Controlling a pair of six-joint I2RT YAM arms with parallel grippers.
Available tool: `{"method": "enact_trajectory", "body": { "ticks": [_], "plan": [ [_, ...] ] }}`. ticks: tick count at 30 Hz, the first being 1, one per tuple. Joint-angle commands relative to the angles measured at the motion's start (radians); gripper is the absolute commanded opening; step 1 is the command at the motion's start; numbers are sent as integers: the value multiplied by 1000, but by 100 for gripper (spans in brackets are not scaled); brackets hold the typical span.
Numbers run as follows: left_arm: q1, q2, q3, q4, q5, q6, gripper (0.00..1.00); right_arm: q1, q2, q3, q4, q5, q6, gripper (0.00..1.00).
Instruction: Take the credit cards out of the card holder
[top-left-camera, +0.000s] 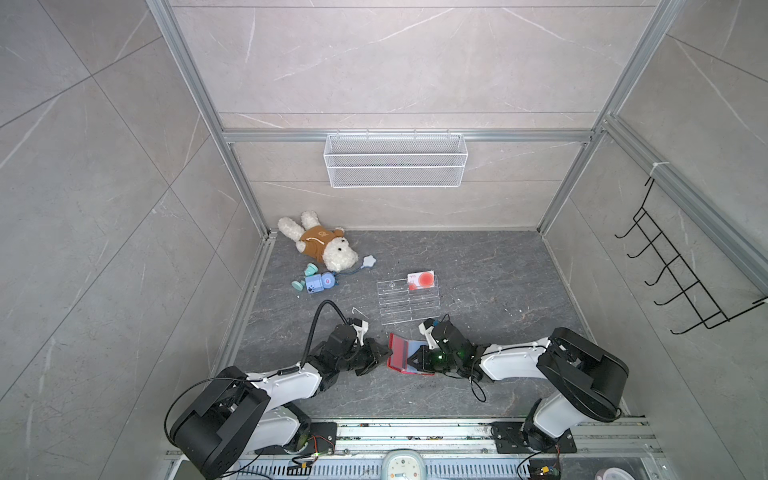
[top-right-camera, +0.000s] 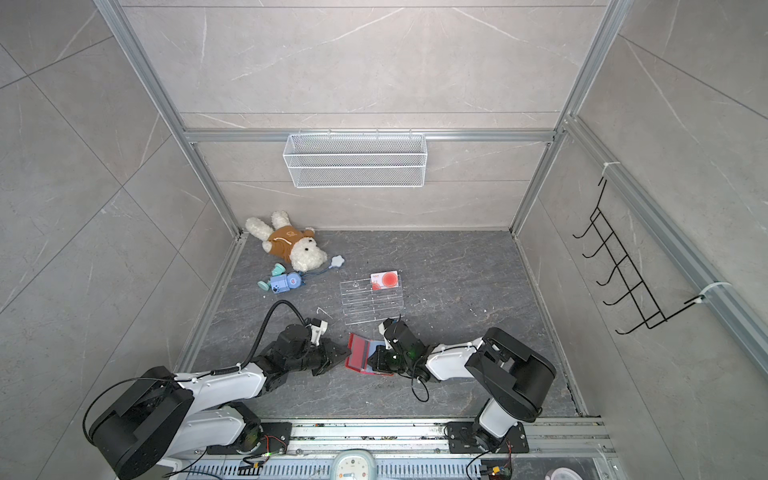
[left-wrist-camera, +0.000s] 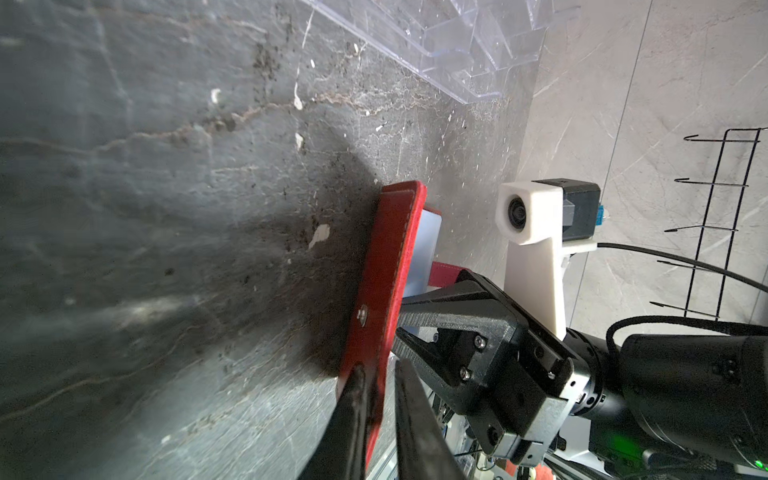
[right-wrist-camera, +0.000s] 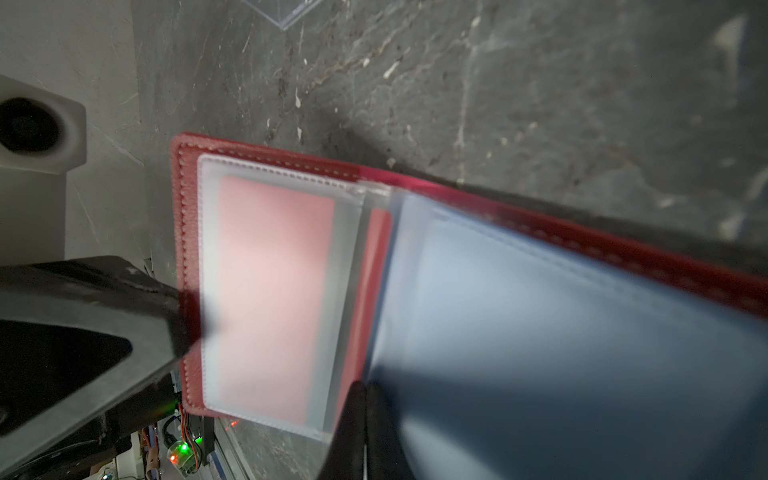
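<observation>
Red card holder (top-left-camera: 399, 353) lies open on the surface (top-left-camera: 498, 282) between the arms, a pinkish credit card (right-wrist-camera: 274, 291) inside its pocket. The right fingers (right-wrist-camera: 353, 436) are closed on a pale blue sleeve (right-wrist-camera: 540, 332); whether the left fingers (left-wrist-camera: 415, 424) clamp the cover we cannot tell, so a pull may drag the holder.

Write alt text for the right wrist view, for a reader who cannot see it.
An open red card holder sits on a dark marbled table, a pinkish card inside its clear sleeve. The shut right gripper is at the edge of pale blue sleeves; the left gripper touches the cover's edge.
</observation>
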Motion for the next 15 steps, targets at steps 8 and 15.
{"method": "enact_trajectory", "body": {
  "ticks": [8, 15],
  "plan": [
    [-4, 19, 25, 1, 19, 37, 2, 5, 30, -24, -20, 12, 10, 8],
    [-6, -18, 28, -37, 13, 51, 0, 5, 15, -31, -25, 14, 10, 8]
  ]
}}
